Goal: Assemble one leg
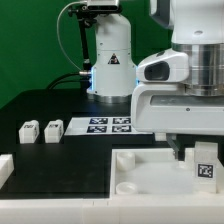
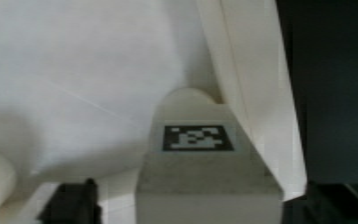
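The leg [image 2: 197,137], a small white block with a square black-and-white marker, stands upright in a corner of the large white tray-like part [image 2: 87,90]. In the exterior view the leg [image 1: 205,166] is at the lower right. My gripper [image 1: 197,152] is right over it, with one dark finger on either side of it. In the wrist view the gripper [image 2: 202,205] straddles the leg, and a thin light strip shows between each dark finger [image 2: 69,203] and the leg. Two more legs [image 1: 28,131] [image 1: 53,128] lie on the dark table at the exterior view's left.
The marker board [image 1: 110,125] lies flat on the table behind the tray-like part [image 1: 150,178]. Another white part [image 1: 5,170] sits at the exterior view's left edge. The arm's white base [image 1: 110,60] stands at the back.
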Available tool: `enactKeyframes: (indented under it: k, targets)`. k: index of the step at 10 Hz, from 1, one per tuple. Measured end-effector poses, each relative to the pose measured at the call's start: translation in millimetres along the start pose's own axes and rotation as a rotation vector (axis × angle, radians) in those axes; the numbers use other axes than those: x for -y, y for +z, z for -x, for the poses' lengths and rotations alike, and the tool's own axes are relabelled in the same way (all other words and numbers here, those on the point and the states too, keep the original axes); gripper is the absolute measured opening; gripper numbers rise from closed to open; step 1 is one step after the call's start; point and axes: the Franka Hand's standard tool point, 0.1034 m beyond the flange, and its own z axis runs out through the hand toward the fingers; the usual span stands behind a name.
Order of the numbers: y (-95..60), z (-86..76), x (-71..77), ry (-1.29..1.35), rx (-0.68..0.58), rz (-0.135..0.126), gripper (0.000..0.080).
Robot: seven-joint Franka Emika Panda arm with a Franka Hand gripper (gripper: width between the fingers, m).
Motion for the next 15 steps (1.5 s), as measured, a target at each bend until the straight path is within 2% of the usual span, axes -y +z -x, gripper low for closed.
enactKeyframes:
  k: [1, 2, 5, 6, 10, 13, 15]
  targets:
    - [0.1, 0.4, 0.6, 0.105, 0.001, -0.002, 0.0358]
    - [0.1, 0.3, 0.4, 0.212, 0.001, -0.002, 0.0291]
    - [0.4, 0.0, 0.5, 0.538, 0.003, -0.007, 0.0291]
    - [0.7, -0.7, -0.1, 0.748, 0.007, -0.014, 0.0291]
    - [1.6, -1.1, -1.0, 1.412, 0.097, -0.11, 0.0292]
    - [0.7, -2.6, -0.4, 1.714, 0.123, -0.112, 0.0294]
    - [0.7, -1.4, 0.0, 1.662, 0.116, -0.11, 0.0294]
